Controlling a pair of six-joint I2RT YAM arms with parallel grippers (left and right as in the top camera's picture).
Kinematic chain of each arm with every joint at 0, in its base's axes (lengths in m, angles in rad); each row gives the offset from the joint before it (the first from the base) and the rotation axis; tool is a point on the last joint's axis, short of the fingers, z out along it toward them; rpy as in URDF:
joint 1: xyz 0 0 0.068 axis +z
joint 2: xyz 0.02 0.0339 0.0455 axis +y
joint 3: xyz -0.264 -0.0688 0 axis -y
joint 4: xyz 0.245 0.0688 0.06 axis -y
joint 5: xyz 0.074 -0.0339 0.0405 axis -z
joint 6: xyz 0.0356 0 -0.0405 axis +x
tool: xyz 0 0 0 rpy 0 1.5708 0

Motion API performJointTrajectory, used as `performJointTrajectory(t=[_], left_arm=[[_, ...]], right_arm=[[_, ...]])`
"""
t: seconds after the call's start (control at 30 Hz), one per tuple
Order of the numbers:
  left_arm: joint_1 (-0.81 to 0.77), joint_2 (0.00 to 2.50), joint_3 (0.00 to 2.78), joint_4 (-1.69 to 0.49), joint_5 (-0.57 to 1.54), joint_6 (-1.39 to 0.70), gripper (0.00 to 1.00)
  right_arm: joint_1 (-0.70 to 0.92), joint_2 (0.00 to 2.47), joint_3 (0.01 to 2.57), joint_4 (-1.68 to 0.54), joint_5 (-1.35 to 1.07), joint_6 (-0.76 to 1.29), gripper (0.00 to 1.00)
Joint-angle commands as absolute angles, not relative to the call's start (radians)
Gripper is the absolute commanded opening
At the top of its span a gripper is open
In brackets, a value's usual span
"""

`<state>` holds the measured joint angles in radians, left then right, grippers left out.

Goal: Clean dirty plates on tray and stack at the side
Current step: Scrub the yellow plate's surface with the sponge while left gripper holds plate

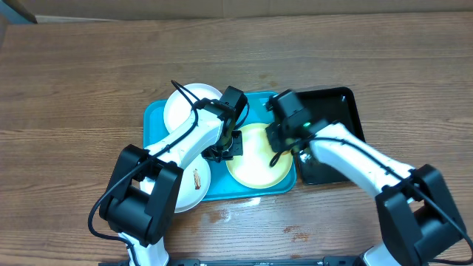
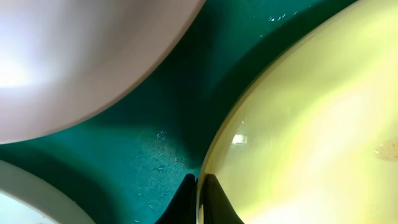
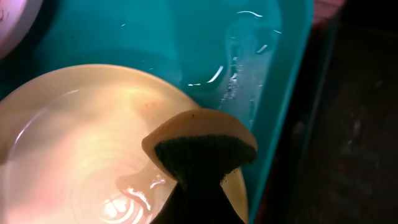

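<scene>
The left arm (image 1: 177,144) and right arm (image 1: 355,159) reach in, elbows bent, wrists angled down. The left gripper (image 2: 199,182) pinches the yellow-green plate (image 2: 311,124) by its rim. The right gripper (image 3: 196,194) clamps a sponge (image 3: 199,140).

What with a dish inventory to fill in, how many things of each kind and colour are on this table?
White plates: 2
Pale yellow-green plate: 1
Turquoise tray: 1
Black tray: 1
Sponge: 1
Total: 6
</scene>
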<state>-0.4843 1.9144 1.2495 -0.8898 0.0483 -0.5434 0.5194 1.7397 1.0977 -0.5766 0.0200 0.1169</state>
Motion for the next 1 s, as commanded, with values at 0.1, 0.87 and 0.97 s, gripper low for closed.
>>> performJointTrajectory(t=[0.1,0.87,0.97], left_arm=[[-0.482,1.926,1.242,-0.885,0.045,-0.535,0.04],[-0.482,1.926,1.242,-0.885,0.045,-0.538,0.04],[-0.482,1.926,1.242,-0.886,0.045,-0.538,0.04]], right_arm=[[0.451,1.72,1.114,-0.578,-0.121,0.065,0.04],[0.466,1.884,1.112,-0.574,-0.182,0.022,0.04],[0.466,1.884,1.112,-0.587,-0.225,0.022,0.04]])
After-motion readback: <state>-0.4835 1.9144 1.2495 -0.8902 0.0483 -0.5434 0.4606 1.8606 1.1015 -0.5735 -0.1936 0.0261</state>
